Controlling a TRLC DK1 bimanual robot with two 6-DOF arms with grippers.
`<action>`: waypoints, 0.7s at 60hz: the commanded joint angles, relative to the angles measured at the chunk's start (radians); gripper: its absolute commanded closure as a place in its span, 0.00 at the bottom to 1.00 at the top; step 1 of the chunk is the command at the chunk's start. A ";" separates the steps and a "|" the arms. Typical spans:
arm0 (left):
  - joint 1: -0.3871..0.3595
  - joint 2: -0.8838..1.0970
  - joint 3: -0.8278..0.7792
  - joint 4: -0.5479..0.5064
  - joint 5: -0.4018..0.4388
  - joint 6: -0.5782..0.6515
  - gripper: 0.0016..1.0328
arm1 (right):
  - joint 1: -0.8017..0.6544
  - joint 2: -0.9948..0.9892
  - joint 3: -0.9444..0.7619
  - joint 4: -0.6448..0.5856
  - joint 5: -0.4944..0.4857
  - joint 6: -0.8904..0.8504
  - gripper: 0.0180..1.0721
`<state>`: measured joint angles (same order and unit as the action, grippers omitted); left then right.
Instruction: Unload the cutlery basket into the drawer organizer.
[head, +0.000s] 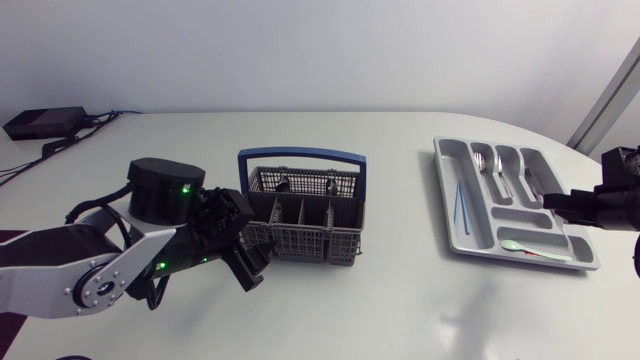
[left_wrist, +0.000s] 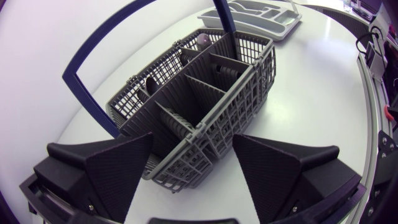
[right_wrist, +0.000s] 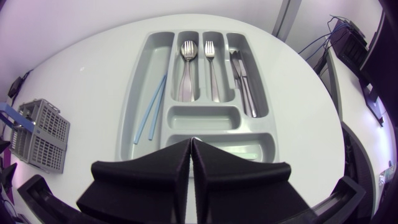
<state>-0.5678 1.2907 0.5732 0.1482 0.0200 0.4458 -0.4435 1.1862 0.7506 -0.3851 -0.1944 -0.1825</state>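
White table (head: 400, 300) under both arms; cutlery basket (head: 305, 215) toward left, one corner inside left gripper (left_wrist: 193, 138), spread wide, not clamping; right gripper (right_wrist: 191, 146) closed on a thin piece of cutlery, over near end of drawer organizer (right_wrist: 140, 81).

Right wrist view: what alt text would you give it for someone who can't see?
A grey drawer organizer lies on a white table, holding a spoon, a fork, knives and two blue sticks in separate compartments. The robot's black tool, closed on a thin piece of cutlery, hovers at its near end.
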 joint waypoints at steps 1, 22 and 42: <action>-0.003 -0.030 0.025 -0.015 -0.008 -0.007 0.14 | -0.027 0.064 -0.033 0.043 0.009 -0.061 0.93; 0.052 -0.064 0.010 -0.061 -0.009 -0.007 0.14 | -0.020 0.245 -0.071 0.195 0.070 -0.129 0.88; 0.190 -0.080 0.030 -0.153 0.054 -0.029 0.14 | 0.069 0.182 -0.114 0.213 0.237 -0.141 0.28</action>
<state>-0.4061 1.2243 0.5774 0.0128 0.0525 0.4381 -0.3786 1.4044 0.6556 -0.1776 0.0307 -0.3008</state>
